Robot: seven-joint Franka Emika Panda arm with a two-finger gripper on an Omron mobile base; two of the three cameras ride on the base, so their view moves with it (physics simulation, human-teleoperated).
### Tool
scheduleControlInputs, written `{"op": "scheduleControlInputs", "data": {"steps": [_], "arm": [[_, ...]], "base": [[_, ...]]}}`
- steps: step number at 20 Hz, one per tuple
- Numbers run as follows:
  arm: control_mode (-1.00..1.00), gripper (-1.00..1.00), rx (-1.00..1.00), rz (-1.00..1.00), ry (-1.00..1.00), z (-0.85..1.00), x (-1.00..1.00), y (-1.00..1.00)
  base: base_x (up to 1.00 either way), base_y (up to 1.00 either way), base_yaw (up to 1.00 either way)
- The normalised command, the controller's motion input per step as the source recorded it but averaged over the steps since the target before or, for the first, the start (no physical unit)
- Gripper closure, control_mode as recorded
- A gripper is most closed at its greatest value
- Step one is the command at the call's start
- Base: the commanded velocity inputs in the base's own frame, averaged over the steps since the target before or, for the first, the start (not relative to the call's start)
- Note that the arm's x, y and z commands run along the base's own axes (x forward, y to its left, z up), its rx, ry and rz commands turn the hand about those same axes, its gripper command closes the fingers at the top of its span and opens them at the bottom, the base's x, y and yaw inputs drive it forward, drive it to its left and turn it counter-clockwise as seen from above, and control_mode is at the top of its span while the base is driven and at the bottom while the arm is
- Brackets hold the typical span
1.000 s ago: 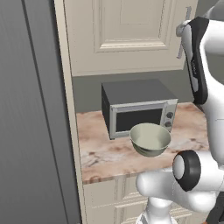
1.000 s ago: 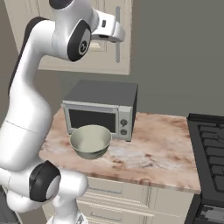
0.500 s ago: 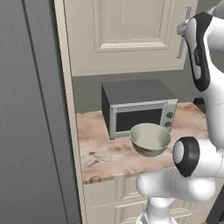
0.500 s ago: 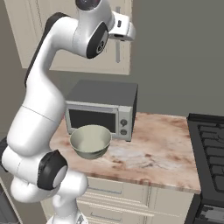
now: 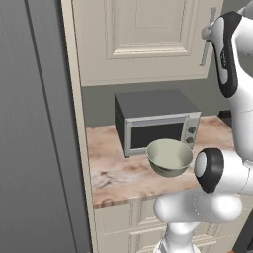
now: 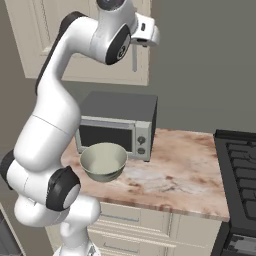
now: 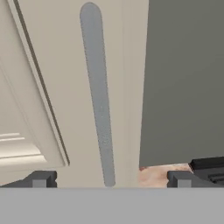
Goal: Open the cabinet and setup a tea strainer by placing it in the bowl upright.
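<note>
matt painted cabinet (image 5: pixel 148 39), brushed-metal handle (image 7: pixel 98 105), glossy ceramic bowl (image 6: pixel 103 161)

Two rear base views (shared counter (image 5: pixel 118 178)), hand view close on cabinet (image 7: pixel 61 87)

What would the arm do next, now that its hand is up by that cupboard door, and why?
Probably ease forward until the fingers straddle the handle, then close. The cabinet door looks shut, and in the hand view the open gripper is lined up with the silver bar, one fingertip on each side, not yet around it. The bowl waits on the counter.
</note>
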Motion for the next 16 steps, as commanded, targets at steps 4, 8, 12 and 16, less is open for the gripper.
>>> {"op": "scheduleControlInputs", "data": {"steps": [4,8,12,16], "arm": [[-1.0,-1.0,0.0,0.0,0.0,-0.33,0.18,0.0],[-1.0,-1.0,0.0,0.0,0.0,-0.39,0.19,0.0],[-1.0,-1.0,0.0,0.0,0.0,-0.23,0.14,0.0],[-1.0,-1.0,0.0,0.0,0.0,-0.13,0.15,0.0]], "base": [[0.0,0.0,0.0],[0.0,0.0,0.0],[0.0,0.0,0.0],[0.0,0.0,0.0]]}}
